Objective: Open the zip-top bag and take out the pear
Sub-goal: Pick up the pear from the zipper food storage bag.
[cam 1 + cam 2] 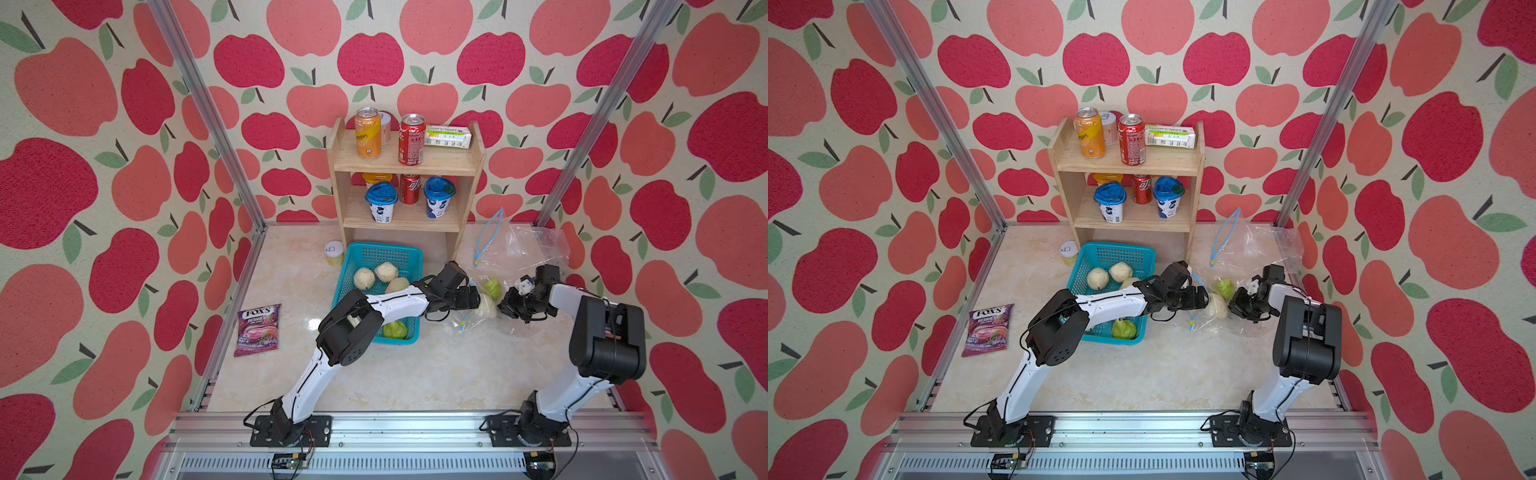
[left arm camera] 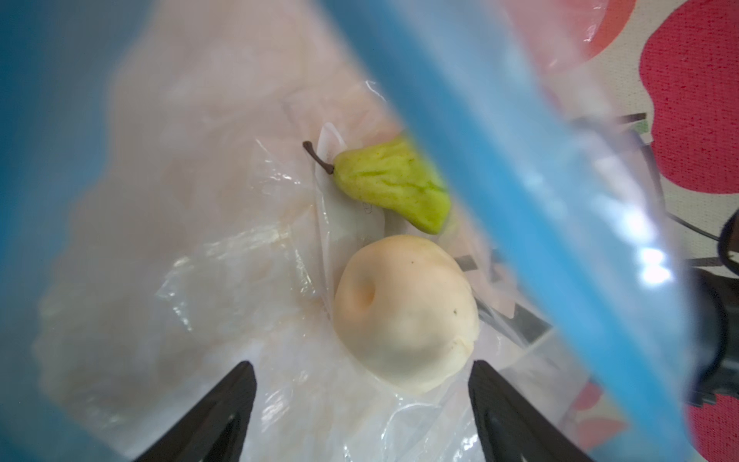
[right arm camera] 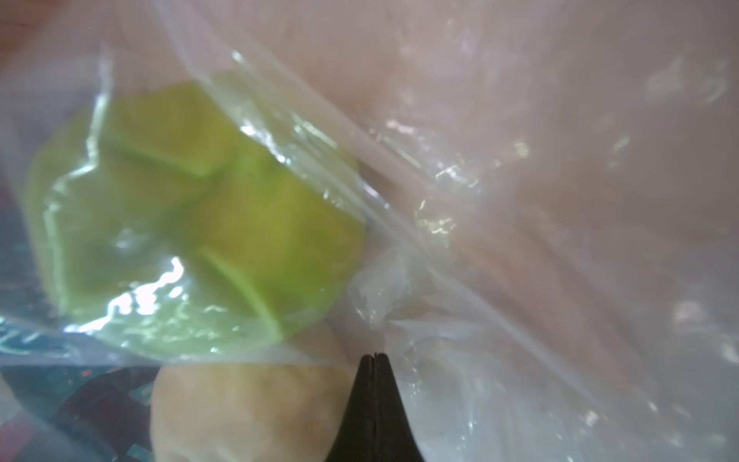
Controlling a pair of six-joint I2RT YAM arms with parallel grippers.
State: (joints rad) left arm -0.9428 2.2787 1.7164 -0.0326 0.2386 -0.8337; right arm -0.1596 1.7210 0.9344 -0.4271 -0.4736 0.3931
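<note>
The clear zip-top bag [image 1: 478, 274] [image 1: 1208, 324] lies on the table at the right, its blue zip strip [image 2: 520, 200] parted. Inside are a green pear [image 1: 492, 286] [image 2: 392, 184] [image 3: 192, 224] with a brown stem and a pale round fruit [image 1: 488, 307] [image 2: 404, 312] [image 3: 248, 412]. My left gripper [image 1: 478, 297] [image 2: 364, 363] is open inside the bag's mouth, its fingers apart on either side of the pale fruit's near end. My right gripper [image 1: 505, 303] [image 3: 376, 356] is shut at the bag's far end, with film bunched at its tips.
A blue basket [image 1: 361, 253] left of the bag holds several pale fruits and a green pear [image 1: 395, 330]. Behind stands a wooden shelf [image 1: 415, 166] with cans and cups. A second, empty bag [image 1: 528, 245] lies at the back right. A candy packet [image 1: 257, 330] lies far left.
</note>
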